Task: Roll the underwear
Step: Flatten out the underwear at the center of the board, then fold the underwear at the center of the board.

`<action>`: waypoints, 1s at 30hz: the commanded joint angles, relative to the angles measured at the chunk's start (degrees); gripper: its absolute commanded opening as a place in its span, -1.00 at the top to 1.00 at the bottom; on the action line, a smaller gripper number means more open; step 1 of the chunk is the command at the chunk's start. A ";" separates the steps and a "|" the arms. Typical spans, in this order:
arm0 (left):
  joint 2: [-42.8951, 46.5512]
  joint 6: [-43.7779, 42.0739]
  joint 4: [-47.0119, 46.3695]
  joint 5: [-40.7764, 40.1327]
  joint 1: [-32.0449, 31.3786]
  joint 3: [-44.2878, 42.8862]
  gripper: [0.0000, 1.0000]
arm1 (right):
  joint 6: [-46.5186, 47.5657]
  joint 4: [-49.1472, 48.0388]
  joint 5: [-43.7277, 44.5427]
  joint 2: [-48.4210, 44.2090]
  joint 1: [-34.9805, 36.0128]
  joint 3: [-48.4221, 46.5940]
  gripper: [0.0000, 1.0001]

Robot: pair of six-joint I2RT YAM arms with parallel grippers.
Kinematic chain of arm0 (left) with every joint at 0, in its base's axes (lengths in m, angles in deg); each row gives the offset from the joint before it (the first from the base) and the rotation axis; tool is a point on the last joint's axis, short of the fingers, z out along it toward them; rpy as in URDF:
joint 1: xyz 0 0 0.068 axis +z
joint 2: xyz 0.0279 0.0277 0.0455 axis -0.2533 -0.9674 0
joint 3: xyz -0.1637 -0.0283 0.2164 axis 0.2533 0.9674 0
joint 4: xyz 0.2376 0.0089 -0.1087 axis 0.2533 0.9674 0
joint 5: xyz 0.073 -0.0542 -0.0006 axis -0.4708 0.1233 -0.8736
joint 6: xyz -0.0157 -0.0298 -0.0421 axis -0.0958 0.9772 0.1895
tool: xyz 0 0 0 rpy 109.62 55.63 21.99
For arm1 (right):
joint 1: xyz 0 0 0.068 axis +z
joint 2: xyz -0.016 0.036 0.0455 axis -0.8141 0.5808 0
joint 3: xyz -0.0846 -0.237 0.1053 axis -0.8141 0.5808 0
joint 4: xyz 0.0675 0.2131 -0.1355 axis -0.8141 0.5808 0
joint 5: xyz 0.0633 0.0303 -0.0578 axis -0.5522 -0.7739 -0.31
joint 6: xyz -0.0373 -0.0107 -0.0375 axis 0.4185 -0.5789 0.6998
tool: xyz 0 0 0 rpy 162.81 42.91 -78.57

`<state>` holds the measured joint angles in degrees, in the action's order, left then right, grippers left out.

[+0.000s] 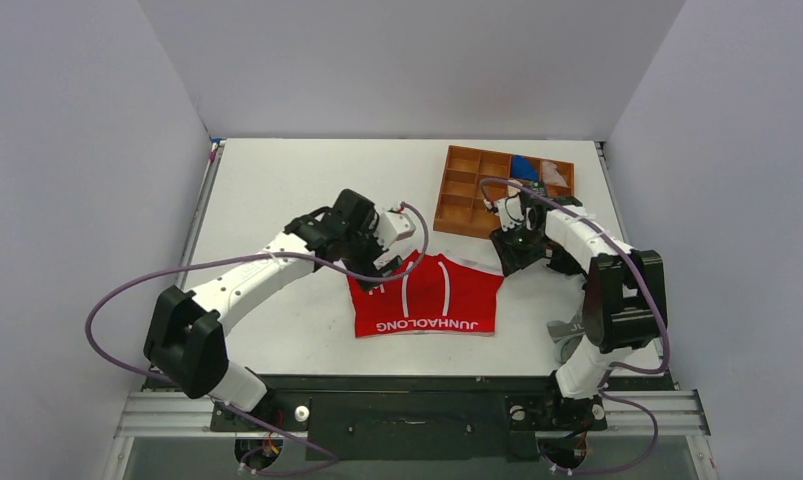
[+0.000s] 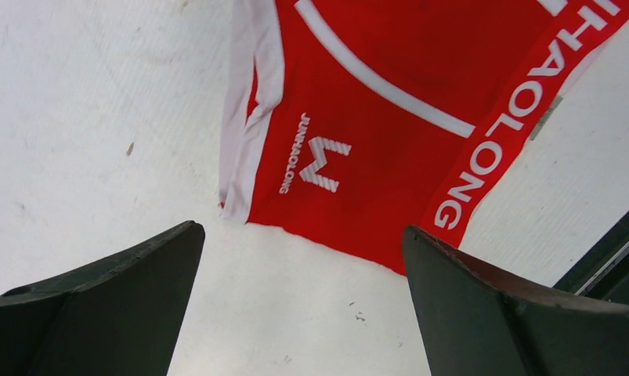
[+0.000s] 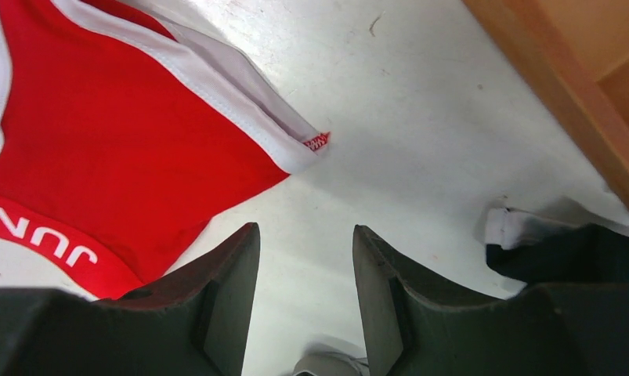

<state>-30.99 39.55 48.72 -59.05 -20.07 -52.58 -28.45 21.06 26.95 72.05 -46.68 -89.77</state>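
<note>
Dark fingers (image 2: 123, 305) of the left gripper (image 2: 301, 235) fill the bottom of its wrist view. The 2 are spread as wide as they go, with only bare white table (image 2: 99, 117) between them, and nothing is held. Just beyond the tips lies the red underwear (image 2: 389, 141), its white-trimmed leg edge nearest the finger on the left of that view, with a strip of table between cloth and tips.

The right gripper (image 3: 305, 229) has its jaws about halfway apart and empty, with table showing in the gap. A corner of the red waistband runs up beside 1 finger (image 3: 217, 298); I cannot tell whether it touches.

From above, the garment lies flat and spread, with its long axis running from 1 gripper to the other across the table. The left gripper stands at its far left corner and the right gripper at its far right corner. The waistband, lettered JUNHAOLONG in white, lies on the arm-base side of both grippers, and the leg openings point away, toward the fingers. Just behind the right gripper sits a wooden divided tray (image 1: 467, 195).
</note>
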 commanded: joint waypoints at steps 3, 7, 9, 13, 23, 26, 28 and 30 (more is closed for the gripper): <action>-1.41 -2.93 -5.38 -6.70 -11.91 -1.70 -0.97 | -2.07 -1.18 -0.85 5.09 -0.55 -1.42 0.14; -6.38 -3.91 -7.28 -10.47 -21.95 -5.17 -0.97 | -2.69 -1.02 -3.57 8.02 -1.43 -2.40 0.16; -10.84 -3.82 -7.98 -12.49 -26.25 -7.49 -0.97 | -2.91 -1.04 -4.83 9.03 -1.90 -2.74 0.17; -19.86 -1.31 -6.39 -15.46 -32.79 -16.01 -0.99 | -3.31 -0.96 -7.60 10.31 -3.13 -3.50 0.18; -41.56 1.99 6.02 -18.75 -38.86 -44.77 -0.67 | -2.87 0.30 -13.09 11.71 -5.58 -4.41 0.20; -44.63 2.55 7.11 -18.54 -39.60 -48.14 -0.58 | -2.90 0.52 -13.47 12.09 -5.53 -4.97 0.21; -45.36 3.16 6.63 -18.29 -39.71 -47.45 -0.53 | -2.70 0.62 -13.60 12.10 -5.54 -5.11 0.21; -45.60 3.52 4.72 -18.58 -39.71 -46.12 -0.49 | -2.48 0.70 -13.67 12.28 -5.61 -5.34 0.21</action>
<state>-75.30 41.40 52.32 -76.79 -59.19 -97.98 -31.09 21.54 15.14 83.75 -52.21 -93.04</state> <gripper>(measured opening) 0.765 0.396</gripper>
